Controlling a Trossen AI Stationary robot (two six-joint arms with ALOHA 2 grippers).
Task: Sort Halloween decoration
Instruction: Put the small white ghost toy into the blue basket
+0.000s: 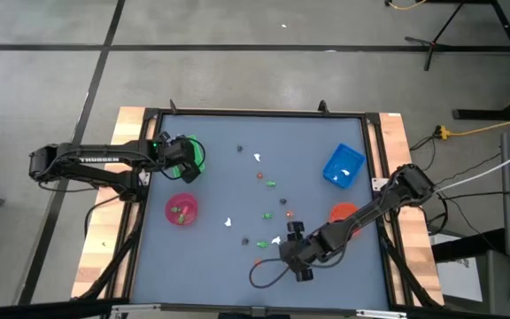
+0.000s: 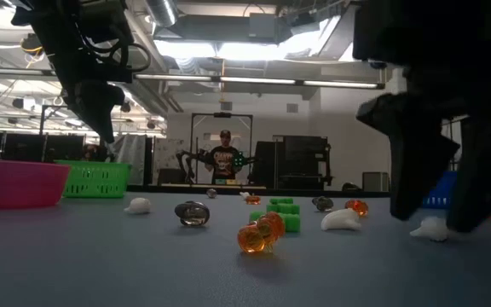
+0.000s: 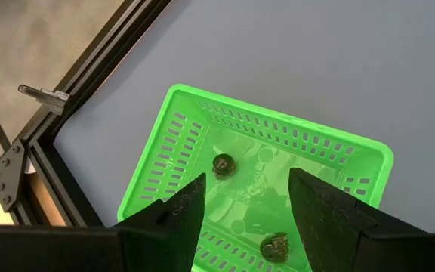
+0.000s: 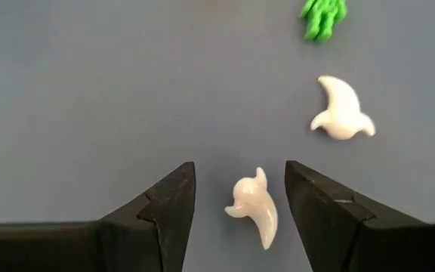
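Right wrist view showed my right end effector [image 4: 232, 208] open, empty, straddling a white ghost figure [image 4: 253, 207] low in frame; its curved body could have squirted sideways on closing.

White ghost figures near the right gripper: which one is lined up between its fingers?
The white ghost lying on the table between the open right gripper fingers. The other white ghost lies farther ahead, off to one side near a green figure.
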